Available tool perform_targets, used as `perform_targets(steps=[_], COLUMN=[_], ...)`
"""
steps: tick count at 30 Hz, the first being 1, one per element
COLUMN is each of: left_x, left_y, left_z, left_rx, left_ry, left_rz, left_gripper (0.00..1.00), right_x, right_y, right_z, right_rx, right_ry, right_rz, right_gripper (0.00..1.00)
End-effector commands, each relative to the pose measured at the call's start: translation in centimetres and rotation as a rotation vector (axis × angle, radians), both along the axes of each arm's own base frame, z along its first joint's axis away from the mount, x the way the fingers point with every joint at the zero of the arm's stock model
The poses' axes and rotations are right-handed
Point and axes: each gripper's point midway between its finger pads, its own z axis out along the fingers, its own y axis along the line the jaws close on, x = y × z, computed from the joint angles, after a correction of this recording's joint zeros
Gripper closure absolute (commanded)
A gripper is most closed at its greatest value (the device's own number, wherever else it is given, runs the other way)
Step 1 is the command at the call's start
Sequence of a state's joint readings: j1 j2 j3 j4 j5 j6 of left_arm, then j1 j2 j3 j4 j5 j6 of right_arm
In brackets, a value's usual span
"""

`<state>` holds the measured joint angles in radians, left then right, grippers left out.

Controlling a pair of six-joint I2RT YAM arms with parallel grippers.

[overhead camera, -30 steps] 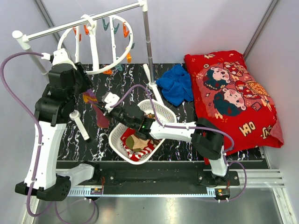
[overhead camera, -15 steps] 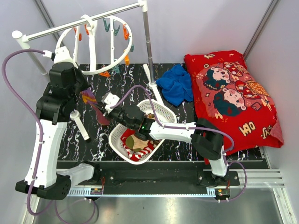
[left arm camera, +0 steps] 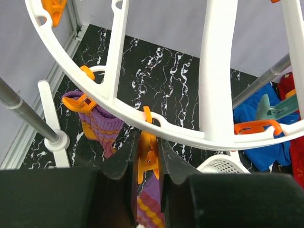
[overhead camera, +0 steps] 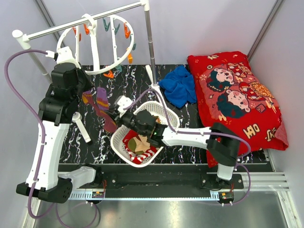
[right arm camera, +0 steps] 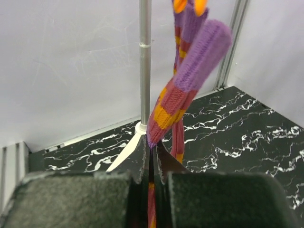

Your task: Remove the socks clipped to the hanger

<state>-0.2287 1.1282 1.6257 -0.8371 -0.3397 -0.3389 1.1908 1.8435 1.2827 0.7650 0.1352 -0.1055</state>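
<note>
The hanger and its crossbars crowd the air over the back-left tabletop, with striped socks dangling beneath. The rack's upright pole splits the middle. The basket, blue cloth and pillow fill the right, leaving bare tabletop front-left.

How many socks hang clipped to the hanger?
1. One purple striped sock hangs from a clip at the hanger's left; the other sock is off its clip, held by the right gripper. Others may be hidden.

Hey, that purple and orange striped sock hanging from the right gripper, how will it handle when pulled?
Probably floppy: the sock folds and droops from the right gripper. Likely light, since one gripper carries it. It may trail limply from the right gripper pinching it.
</note>
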Motion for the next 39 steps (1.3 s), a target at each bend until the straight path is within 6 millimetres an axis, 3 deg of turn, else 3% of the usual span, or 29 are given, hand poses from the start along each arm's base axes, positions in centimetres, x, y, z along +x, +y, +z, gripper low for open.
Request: perform_targets(steps=[1, 2, 4, 5, 7, 8, 10, 11, 16, 17, 20, 22, 25, 27, 28, 29, 31, 36, 39], left_x=[0.7, 0.6, 0.6, 0.5, 0.5, 0.4, 0.3, 0.1, 0.0, 0.0, -0.1, 0.0, -0.1, -0.1, -0.1, -0.1, -0.1, -0.3, -0.4], left_y=[-0.9, -1.0, -1.2, -1.2, -1.3, -1.3, -1.2, -1.2, -1.6, -1.6, -1.6, -1.6, -1.8, -1.8, -1.9, -2.0, -2.0, -2.5, -2.9], left_z=[1.5, 1.7, 1.7, 1.9, 1.7, 1.8, 1.9, 2.0, 2.2, 2.2, 2.2, 2.1, 2.3, 2.4, 2.6, 2.7, 2.9, 3.1, 3.2], left_rx=[-0.028, -0.034, -0.039, -0.041, -0.041, -0.040, -0.038, -0.037, -0.045, -0.049, -0.051, -0.051, -0.058, -0.063, -0.066, -0.066, -0.069, -0.080, -0.088], left_ry=[-0.071, -0.080, -0.081, -0.090, -0.087, -0.089, -0.094, -0.098, -0.108, -0.110, -0.110, -0.110, -0.113, -0.117, -0.122, -0.125, -0.127, -0.136, -0.139], left_rz=[-0.037, -0.041, -0.051, -0.056, -0.060, -0.060, -0.061, -0.065, -0.086, -0.087, -0.088, -0.088, -0.092, -0.096, -0.100, -0.102, -0.106, -0.129, -0.153], left_gripper=[0.90, 0.90, 0.90, 0.90, 0.89, 0.89, 0.89, 0.89, 0.89, 0.89, 0.89, 0.89, 0.88, 0.88, 0.88, 0.88, 0.88, 0.87, 0.87], right_x=[-1.5, -1.6, -1.7, -1.8, -1.8, -1.8, -2.2, -2.6, -2.0, -1.9, -0.6, -0.1, 0.7, 1.0, 1.1, 1.2, 1.0, 0.6, -0.2], right_y=[-3.1, -4.1, -4.9, -5.9, -6.8, -7.9, -8.8, -9.5, -12.9, -14.0, -16.2, -17.1, -18.4, -18.6, -18.7, -18.7, -18.8, -19.0, -19.1], right_z=[4.8, 5.7, 4.7, 5.5, 4.0, 4.5, 2.2, 2.1, -7.3, -10.3, -15.3, -16.4, -16.2, -16.1, -16.0, -15.7, -15.2, -11.2, -7.3], right_rx=[0.160, 0.186, 0.177, 0.197, 0.184, 0.213, 0.210, 0.228, 0.156, 0.111, 0.080, 0.075, 0.067, 0.059, 0.055, 0.058, 0.053, 0.035, 0.038], right_ry=[0.126, 0.149, 0.227, 0.251, 0.359, 0.397, 0.503, 0.534, 0.708, 0.725, 0.815, 0.824, 0.778, 0.766, 0.763, 0.761, 0.756, 0.676, 0.615], right_rz=[-0.006, -0.018, -0.029, -0.048, -0.080, -0.110, -0.122, -0.121, -0.305, -0.358, -0.457, -0.504, -0.568, -0.580, -0.587, -0.585, -0.580, -0.520, -0.442], right_gripper=[1.00, 1.00, 1.00, 1.00, 1.00, 1.00, 1.00, 1.00, 1.00, 1.00, 1.00, 1.00, 0.98, 0.92, 0.88, 0.75, 0.68, 0.50, 0.42])
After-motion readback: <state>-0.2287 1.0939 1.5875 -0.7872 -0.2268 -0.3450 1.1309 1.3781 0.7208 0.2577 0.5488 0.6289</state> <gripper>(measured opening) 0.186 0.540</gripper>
